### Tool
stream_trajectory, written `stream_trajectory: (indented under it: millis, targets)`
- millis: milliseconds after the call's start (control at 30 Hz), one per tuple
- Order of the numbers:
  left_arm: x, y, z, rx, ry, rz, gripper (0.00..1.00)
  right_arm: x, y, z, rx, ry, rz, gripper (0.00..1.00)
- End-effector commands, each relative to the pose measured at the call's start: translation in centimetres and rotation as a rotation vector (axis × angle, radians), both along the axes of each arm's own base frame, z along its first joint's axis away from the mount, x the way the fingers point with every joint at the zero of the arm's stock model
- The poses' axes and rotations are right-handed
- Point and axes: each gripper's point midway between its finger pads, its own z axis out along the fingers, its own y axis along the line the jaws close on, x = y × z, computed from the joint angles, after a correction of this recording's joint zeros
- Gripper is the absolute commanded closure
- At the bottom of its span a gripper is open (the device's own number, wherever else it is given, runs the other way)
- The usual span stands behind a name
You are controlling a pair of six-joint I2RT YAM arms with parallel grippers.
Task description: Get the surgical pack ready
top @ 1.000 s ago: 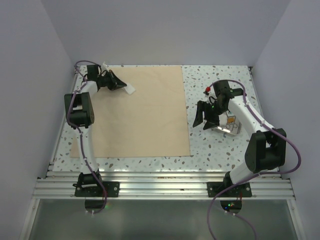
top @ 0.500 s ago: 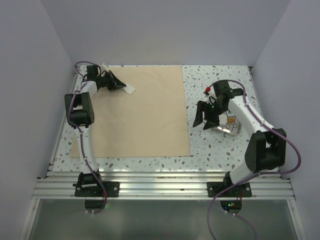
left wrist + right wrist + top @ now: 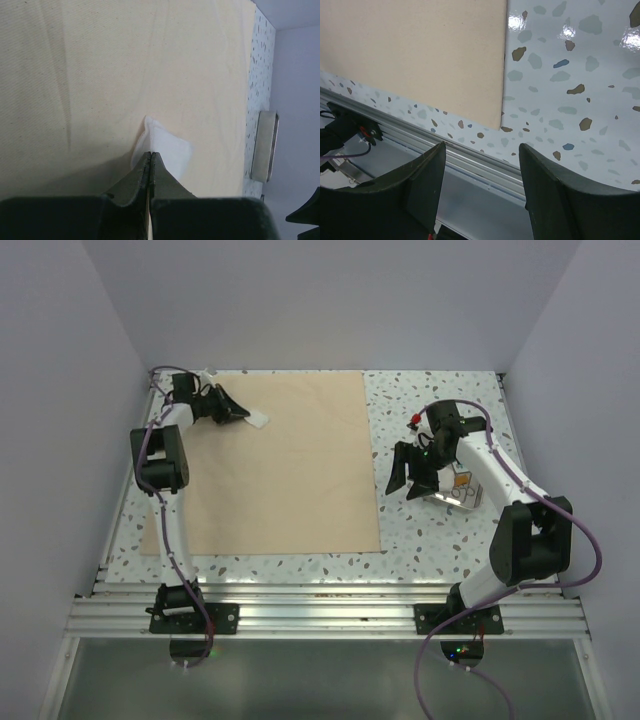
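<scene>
Top external view: gauze (image 3: 259,420) is pinched at its edge by left claw (image 3: 238,411), jaws fully closed, approx. 11 o'clock on tan sheet (image 3: 290,480), prob. for laying there. Right claw (image 3: 405,472) is held wide and empty above worktop (image 3: 420,400) at 3 o'clock, nr steel tray (image 3: 455,497), prob. on standby.

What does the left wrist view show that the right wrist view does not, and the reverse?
Only the left wrist view shows the left claw, shut on a white gauze square, and the steel tray. Only the right wrist view shows the right claw up close, open, and the metal rail. Both show the tan sheet and the speckled table.
</scene>
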Motion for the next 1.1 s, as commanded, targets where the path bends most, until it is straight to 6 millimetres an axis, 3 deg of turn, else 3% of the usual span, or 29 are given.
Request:
stream_trajectory:
  millis: [0,600,667,800,1067]
  targets:
    - [1.1,0.5,1.2,0.004,-0.049,-0.010,1.00,0.4,0.1,0.3,0.005,0.002,-0.013,0.36]
    - [1.6,0.2,0.6,-0.039,-0.043,-0.005,1.00,0.5,0.3,-0.1,0.009,0.016,-0.020,0.36]
    - [1.4,0.2,0.4,-0.039,-0.036,-0.008,0.95,0.5,0.2,-0.1,0.009,0.018,-0.022,0.36]
    - [1.5,0.3,0.9,-0.018,-0.044,-0.005,0.75,0.3,0.2,-0.2,0.011,0.019,-0.026,0.36]
    - [2.3,1.3,4.1,0.035,-0.103,0.039,0.62,0.4,0.4,-0.1,0.021,0.009,-0.022,0.36]
